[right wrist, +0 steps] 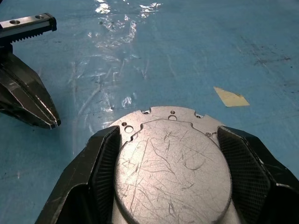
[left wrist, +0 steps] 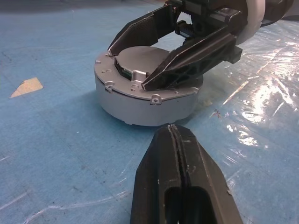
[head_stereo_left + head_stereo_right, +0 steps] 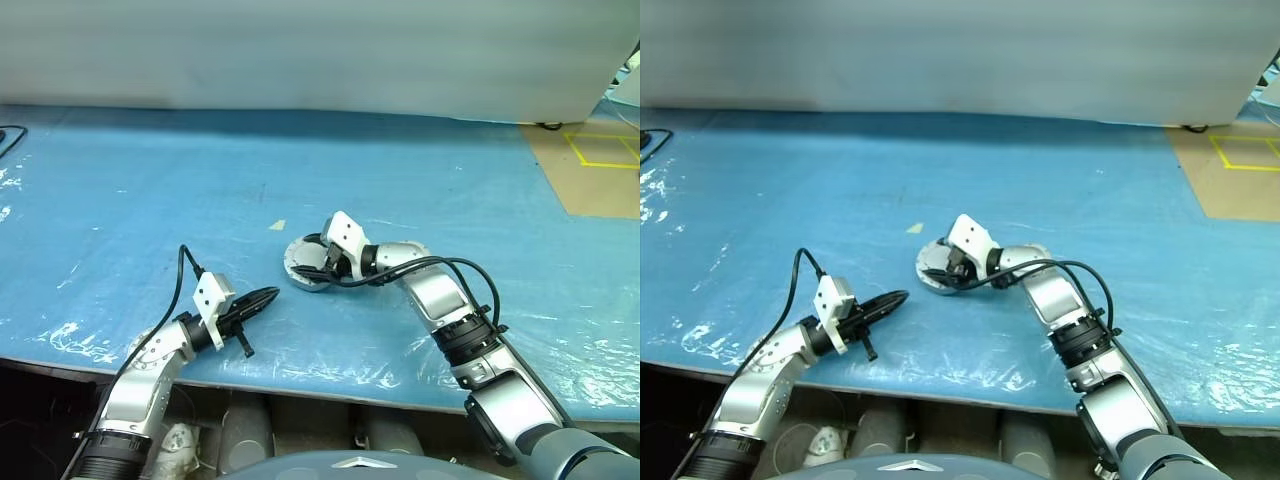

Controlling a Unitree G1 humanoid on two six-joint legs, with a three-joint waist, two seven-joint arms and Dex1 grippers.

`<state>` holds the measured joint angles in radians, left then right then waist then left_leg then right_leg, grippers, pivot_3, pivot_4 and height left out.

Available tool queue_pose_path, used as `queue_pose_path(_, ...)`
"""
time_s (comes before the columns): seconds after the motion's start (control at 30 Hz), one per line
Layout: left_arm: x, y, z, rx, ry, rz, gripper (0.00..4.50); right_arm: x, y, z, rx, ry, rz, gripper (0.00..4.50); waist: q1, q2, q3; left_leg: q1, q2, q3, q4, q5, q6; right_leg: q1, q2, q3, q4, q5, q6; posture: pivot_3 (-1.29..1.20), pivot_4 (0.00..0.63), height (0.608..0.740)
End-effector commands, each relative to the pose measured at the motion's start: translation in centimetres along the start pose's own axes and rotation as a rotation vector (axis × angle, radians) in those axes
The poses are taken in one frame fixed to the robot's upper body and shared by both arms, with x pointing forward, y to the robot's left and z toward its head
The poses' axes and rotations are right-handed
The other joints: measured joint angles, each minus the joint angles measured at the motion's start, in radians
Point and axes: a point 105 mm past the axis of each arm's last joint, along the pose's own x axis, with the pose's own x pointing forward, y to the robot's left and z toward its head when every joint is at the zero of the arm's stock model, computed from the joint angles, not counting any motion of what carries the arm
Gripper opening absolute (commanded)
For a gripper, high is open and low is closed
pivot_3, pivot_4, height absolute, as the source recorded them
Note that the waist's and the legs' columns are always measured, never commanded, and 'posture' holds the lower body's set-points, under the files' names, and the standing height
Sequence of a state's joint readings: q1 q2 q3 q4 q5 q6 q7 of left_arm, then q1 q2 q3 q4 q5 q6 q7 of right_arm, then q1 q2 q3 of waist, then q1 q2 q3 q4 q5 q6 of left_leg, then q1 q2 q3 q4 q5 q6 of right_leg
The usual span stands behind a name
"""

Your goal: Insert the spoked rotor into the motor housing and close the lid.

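Motor housing [image 2: 140, 100] sits on the blue table cover [image 3: 150, 190], just past the tip of the left gripper [image 2: 175, 135] and a little short of a tan scrap of tape [image 1: 231, 99] on the far side. Lid [image 1: 173, 172], a scratched silver disc, lies on top of the housing, within its bolt flange. Rotor not visible; judged already inside under the lid.

Right gripper [image 1: 173, 186]: fingers spread wide, one on each side of the lid, pads close against its edge; looks like a grasp on the lid, though firm contact cannot be confirmed. Left gripper: fingers clenched together, holding nothing, hanging just short of the housing wall.

Step in hand, judged: seating the lid.
- Keep the lid flat to the housing; one edge dropping first could jam it.
- Align the lid outline with the recess in the flange before pressing.
- Release only once it sits flush all round.
- Left gripper could steady the housing wall if it slides.
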<state>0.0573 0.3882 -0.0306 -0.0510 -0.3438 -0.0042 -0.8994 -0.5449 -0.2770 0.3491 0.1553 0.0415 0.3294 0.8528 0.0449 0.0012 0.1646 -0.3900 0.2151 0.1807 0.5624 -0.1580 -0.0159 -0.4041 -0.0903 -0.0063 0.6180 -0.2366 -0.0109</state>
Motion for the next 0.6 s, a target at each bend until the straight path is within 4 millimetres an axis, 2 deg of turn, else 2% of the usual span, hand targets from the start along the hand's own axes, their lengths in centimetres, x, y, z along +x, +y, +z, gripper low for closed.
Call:
queue_pose_path(0.03, -0.1, 0.0, 0.5, 0.023, -0.015, 0.0, 0.0, -0.1, 0.0, -1.3, 0.031, 0.05, -0.009, 3.0, 0.0, 0.0, 0.0, 0.0, 0.0, 0.0, 0.0, 0.0, 0.0, 0.0, 0.0, 0.0, 0.0, 0.0, 0.0, 0.0, 0.15, 0.74)
queue_pose_path(0.17, 0.0, 0.0, 0.4, 0.024, -0.014, -0.002, 0.0, -0.1, -0.1, -2.6, -0.036, 0.115, -0.019, 3.0, 0.001, 0.0, 0.0, 0.002, 0.0, 0.0, 0.0, 0.0, 0.0, 0.002, 0.0, 0.001, 0.0, 0.0, 0.0, 0.0, 0.15, 0.74)
queue_pose_path(0.27, 0.1, 0.3, 0.7, 0.038, -0.023, 0.008, 0.0, -0.1, 0.0, -2.7, -0.036, 0.115, -0.017, 3.0, 0.001, 0.0, 0.0, 0.005, 0.0, 0.0, 0.0, 0.0, 0.0, 0.003, 0.0, 0.002, 0.0, 0.0, 0.0, 0.0, 0.15, 0.74)
queue_pose_path(0.43, 1.1, 2.6, 2.7, 0.025, -0.07, 0.11, 0.0, -0.1, -0.2, -2.6, -0.032, 0.107, -0.019, 3.0, 0.001, 0.0, 0.0, 0.005, 0.0, -0.001, -0.001, 0.0, 0.0, 0.003, 0.0, 0.004, 0.001, 0.0, 0.0, 0.0, 0.15, 0.74)
queue_pose_path(0.6, 2.9, 3.2, 4.6, 0.074, -0.085, 0.098, 0.0, -0.1, -0.6, -2.4, -0.024, 0.099, -0.026, 3.0, 0.001, -0.001, -0.001, 0.006, -0.004, -0.001, 0.0, 0.0, 0.0, 0.003, 0.0, 0.006, 0.002, 0.0, 0.001, 0.0, 0.15, 0.74)
